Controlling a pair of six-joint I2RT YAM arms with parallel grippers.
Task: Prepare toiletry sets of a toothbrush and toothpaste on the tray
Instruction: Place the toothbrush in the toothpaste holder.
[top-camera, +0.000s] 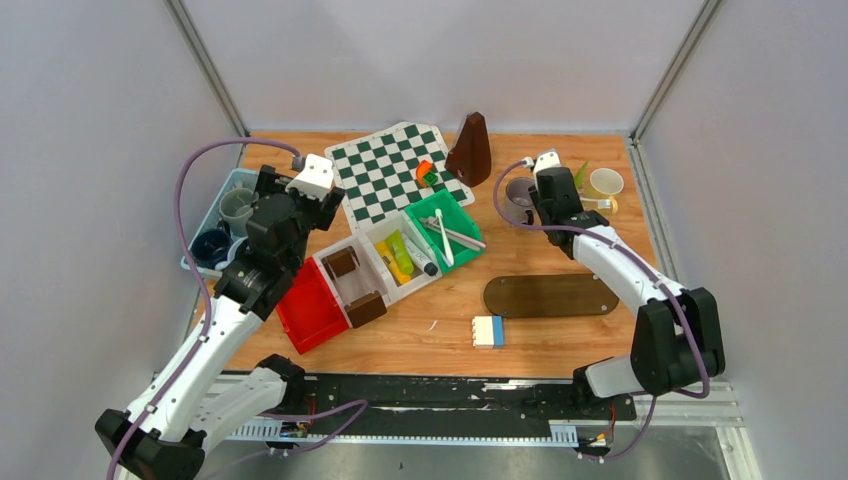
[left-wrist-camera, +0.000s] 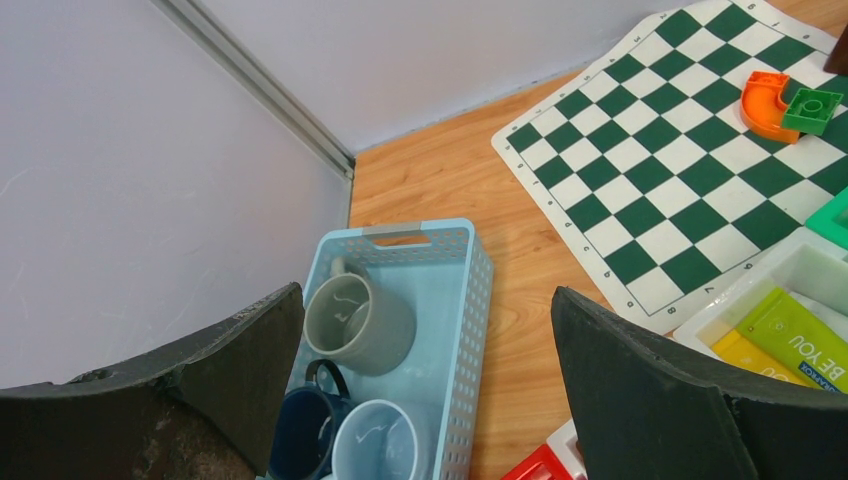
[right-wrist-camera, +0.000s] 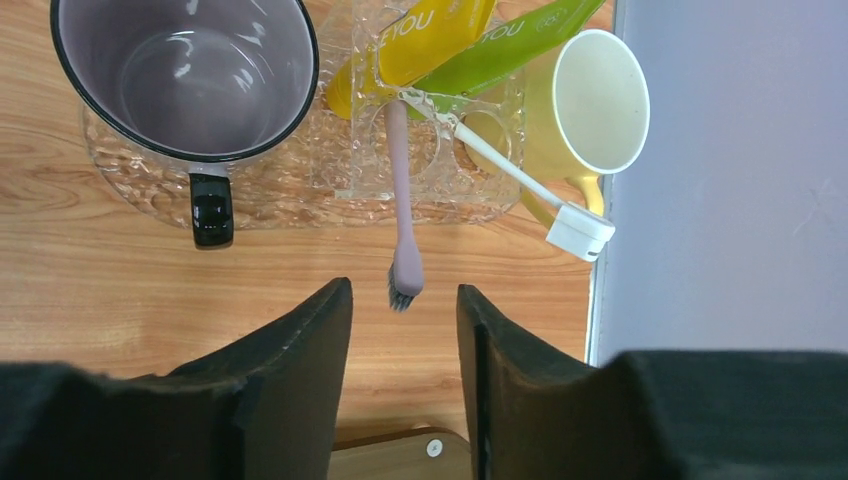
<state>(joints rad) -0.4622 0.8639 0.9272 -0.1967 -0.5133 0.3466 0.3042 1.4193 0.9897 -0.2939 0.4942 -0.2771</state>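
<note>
A clear glass tray (right-wrist-camera: 130, 185) lies at the back right. On it stand a grey mug (right-wrist-camera: 180, 70), empty, and a pale yellow mug (right-wrist-camera: 590, 100). Between the mugs lean a yellow tube (right-wrist-camera: 430, 30), a green tube (right-wrist-camera: 520, 40), a pinkish toothbrush (right-wrist-camera: 403, 200) and a white toothbrush (right-wrist-camera: 520, 180). My right gripper (right-wrist-camera: 403, 300) is open, with the pinkish brush's bristle head just beyond its tips and touching neither finger. My left gripper (left-wrist-camera: 428, 292) hangs wide open and empty above a light blue basket (left-wrist-camera: 480, 300). The basket holds a grey-green mug (left-wrist-camera: 360, 325), a dark blue mug (left-wrist-camera: 305, 435) and a light blue mug (left-wrist-camera: 380, 445).
A row of bins sits mid-table: a green bin (top-camera: 445, 232) with toothbrushes, a white bin (top-camera: 405, 255) with tubes, a red bin (top-camera: 310, 310). Behind lie a chessboard (top-camera: 385, 170) and a brown pyramid (top-camera: 470, 150). A dark oval board (top-camera: 550, 295) and a blue-white block (top-camera: 489, 330) lie nearer.
</note>
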